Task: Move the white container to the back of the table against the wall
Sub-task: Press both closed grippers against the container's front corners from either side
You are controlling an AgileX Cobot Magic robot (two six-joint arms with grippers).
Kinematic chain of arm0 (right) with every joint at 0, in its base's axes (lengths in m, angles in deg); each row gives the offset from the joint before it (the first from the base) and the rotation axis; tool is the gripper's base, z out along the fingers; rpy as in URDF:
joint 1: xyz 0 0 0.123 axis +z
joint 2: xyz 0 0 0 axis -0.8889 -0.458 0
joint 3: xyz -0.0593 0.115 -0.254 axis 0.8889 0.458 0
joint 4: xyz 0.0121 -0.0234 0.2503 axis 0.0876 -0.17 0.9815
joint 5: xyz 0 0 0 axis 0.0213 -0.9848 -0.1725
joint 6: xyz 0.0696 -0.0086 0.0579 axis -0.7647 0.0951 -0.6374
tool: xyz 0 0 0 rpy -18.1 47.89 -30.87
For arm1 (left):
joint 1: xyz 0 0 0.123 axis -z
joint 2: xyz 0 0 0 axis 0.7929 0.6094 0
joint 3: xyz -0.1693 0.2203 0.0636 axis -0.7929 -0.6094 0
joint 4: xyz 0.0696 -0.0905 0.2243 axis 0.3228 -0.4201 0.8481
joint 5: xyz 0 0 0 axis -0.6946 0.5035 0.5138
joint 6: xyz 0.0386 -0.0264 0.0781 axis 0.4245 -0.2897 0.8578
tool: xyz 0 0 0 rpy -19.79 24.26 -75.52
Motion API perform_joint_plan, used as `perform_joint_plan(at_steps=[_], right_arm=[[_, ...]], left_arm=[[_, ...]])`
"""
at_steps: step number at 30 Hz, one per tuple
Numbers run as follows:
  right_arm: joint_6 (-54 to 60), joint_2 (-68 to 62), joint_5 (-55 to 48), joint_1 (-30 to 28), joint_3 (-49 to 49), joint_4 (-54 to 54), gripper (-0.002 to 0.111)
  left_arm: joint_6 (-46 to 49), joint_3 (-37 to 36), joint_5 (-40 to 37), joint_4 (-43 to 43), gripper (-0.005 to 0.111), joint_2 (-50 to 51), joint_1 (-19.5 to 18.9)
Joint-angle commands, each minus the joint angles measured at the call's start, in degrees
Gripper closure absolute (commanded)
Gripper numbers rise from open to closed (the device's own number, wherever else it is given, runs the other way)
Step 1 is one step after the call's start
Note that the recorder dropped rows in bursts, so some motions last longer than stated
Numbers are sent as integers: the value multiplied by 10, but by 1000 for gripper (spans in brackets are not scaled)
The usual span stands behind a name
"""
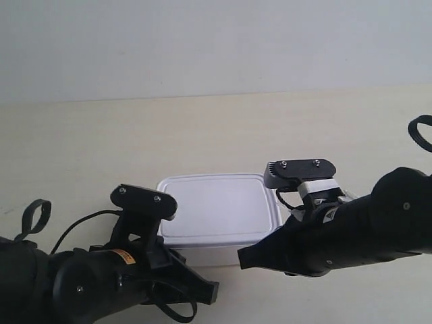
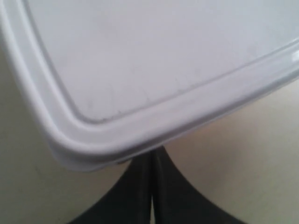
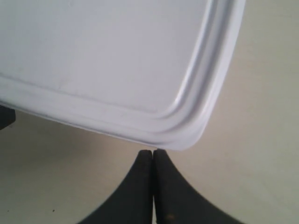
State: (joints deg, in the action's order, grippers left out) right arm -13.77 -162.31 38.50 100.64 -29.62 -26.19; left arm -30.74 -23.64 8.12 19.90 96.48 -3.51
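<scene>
The white container lies flat on the table, lid up, well short of the wall. My left gripper is shut, its tips tucked under the rim of a near corner of the container. My right gripper is also shut, with its tips touching the other near corner. Neither gripper holds anything. In the exterior view the left arm and right arm hide the fingertips and part of the container's near side.
Bare beige tabletop stretches from the container's far edge to the wall. A dark piece of the other arm shows under the container's near edge in the right wrist view. Black cable loops hang off both arms.
</scene>
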Motion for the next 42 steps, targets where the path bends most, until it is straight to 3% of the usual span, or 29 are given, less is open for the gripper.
perform_joint_plan(at_steps=[1, 9, 17, 30, 42], right_arm=[[5, -23, 5, 1, -14, 0, 108], [8, -53, 21, 1, -38, 0, 108], [12, -54, 22, 1, -65, 0, 108], [12, -60, 14, 1, -99, 0, 108], [10, -95, 18, 1, -99, 3, 108]], left_arm=[[0, 3, 33, 1, 107, 16, 3], [0, 3, 66, 4, 107, 20, -2], [6, 36, 25, 35, 107, 20, -45], [33, 54, 12, 35, 107, 20, -78], [35, 54, 8, 47, 107, 21, -78]])
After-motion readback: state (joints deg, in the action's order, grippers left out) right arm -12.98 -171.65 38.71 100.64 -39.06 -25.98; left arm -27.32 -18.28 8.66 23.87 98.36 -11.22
